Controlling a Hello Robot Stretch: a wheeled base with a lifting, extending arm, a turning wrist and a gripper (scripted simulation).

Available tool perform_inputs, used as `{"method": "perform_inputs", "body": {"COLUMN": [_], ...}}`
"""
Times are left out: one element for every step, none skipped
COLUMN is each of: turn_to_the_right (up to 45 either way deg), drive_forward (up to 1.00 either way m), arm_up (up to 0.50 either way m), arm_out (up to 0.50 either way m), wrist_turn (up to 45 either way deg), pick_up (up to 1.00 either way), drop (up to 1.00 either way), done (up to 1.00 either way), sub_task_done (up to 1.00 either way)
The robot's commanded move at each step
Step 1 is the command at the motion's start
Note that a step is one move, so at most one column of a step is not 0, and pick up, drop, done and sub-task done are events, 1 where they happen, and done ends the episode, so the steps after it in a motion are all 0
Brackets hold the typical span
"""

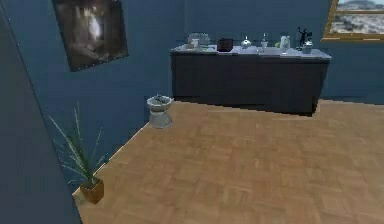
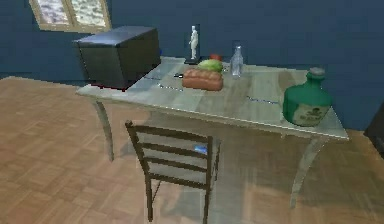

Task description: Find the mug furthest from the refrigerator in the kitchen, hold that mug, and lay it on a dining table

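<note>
Dark counter (image 1: 245,80) on the blue wall at the forward view's back carries small items (image 1: 245,43), too small to pick out a mug. Pale dining table (image 2: 250,100) in the arm side view holds a black box (image 2: 118,55), bread loaf (image 2: 203,80), clear bottle (image 2: 237,62) and green bottle (image 2: 311,100), with a wooden chair (image 2: 180,168) at its near side. Gripper state: cannot tell.

The base stands on the wood floor (image 1: 250,160) with its front turned toward the dark counter (image 1: 245,85) (met at a slight angle, not square on), and well apart from it. The side on which the arm reaches faces the table (image 2: 255,105), with the chair (image 2: 175,160) between body and table. The arm's lift, reach and wrist turn cannot be told.
</note>
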Motion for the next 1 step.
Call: {"method": "perform_inputs", "body": {"turn_to_the_right": [30.0], "drive_forward": [0.00], "arm_up": [0.00], "arm_out": [0.00], "wrist_turn": [0.0], "pick_up": [0.00], "drop": [0.00], "done": [0.00], "sub_task_done": [0.00]}}
